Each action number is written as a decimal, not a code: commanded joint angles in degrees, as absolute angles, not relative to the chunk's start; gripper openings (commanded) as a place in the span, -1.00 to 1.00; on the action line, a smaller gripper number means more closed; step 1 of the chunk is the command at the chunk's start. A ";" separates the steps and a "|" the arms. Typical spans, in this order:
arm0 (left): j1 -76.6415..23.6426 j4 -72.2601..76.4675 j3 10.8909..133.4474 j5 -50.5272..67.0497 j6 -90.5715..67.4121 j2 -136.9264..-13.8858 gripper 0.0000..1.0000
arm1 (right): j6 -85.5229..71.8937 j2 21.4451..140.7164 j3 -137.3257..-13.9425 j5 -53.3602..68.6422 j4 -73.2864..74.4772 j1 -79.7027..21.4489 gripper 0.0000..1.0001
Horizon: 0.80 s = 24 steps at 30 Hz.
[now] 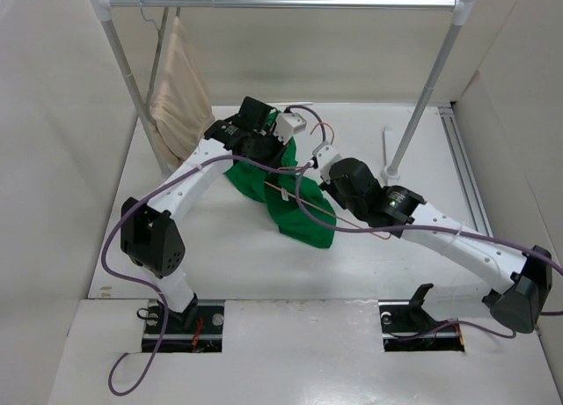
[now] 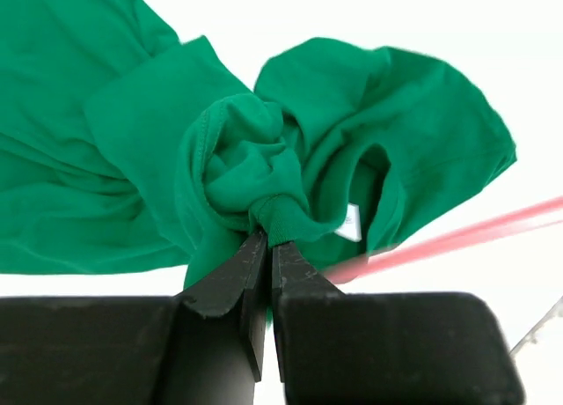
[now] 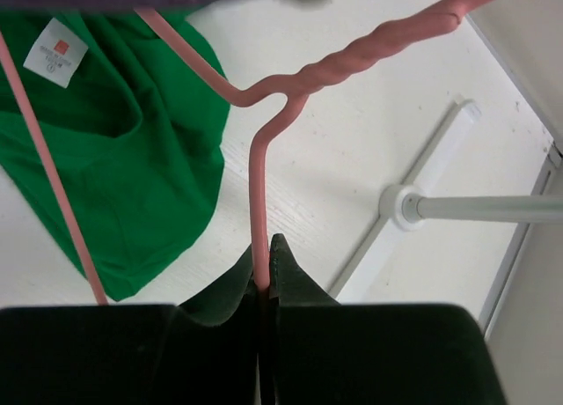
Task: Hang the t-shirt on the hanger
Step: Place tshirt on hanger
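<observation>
Left wrist view shows the left gripper (image 2: 268, 242) clenched on bunched t-shirt (image 2: 114, 158), while the right gripper (image 3: 264, 251) pinches the hanger (image 3: 257, 185), so threading looks not yet done.

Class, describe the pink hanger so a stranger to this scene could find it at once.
Start at the clothes rail at the back, then drop to the green t-shirt bunched below it. The hanger crosses over that shirt, pinched in the right hand. It is thin pale pink wire with a twisted neck, unlike the grey hanger holding the beige cloth.
</observation>
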<state>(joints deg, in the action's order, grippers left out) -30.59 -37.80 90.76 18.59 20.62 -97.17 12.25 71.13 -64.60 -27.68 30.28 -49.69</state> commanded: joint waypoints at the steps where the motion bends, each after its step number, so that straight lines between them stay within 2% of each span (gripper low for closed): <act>1: -31.63 -41.48 96.66 20.92 18.19 -97.12 -1.00 | 6.25 71.71 -68.99 -37.61 28.75 -49.22 -1.00; 6: -32.34 -41.48 99.75 20.92 16.08 -97.65 -1.00 | -3.66 73.74 -73.38 -48.15 40.06 -49.22 -1.00; 10: -32.34 -40.35 100.28 22.84 14.16 -97.65 -1.00 | -4.05 72.25 -71.55 -50.01 39.21 -49.22 -1.00; 14: -32.34 -38.24 100.81 26.97 12.83 -97.65 -1.00 | 3.58 71.37 -69.09 -45.81 28.50 -49.22 -1.00; 19: -32.87 -36.39 105.54 27.34 10.20 -98.87 -1.00 | 13.78 71.37 -64.70 -33.16 11.47 -49.22 -1.00; 24: -31.82 -35.77 110.38 25.58 9.67 -99.40 -1.00 | 19.67 70.14 -59.08 -27.61 7.48 -49.22 -1.00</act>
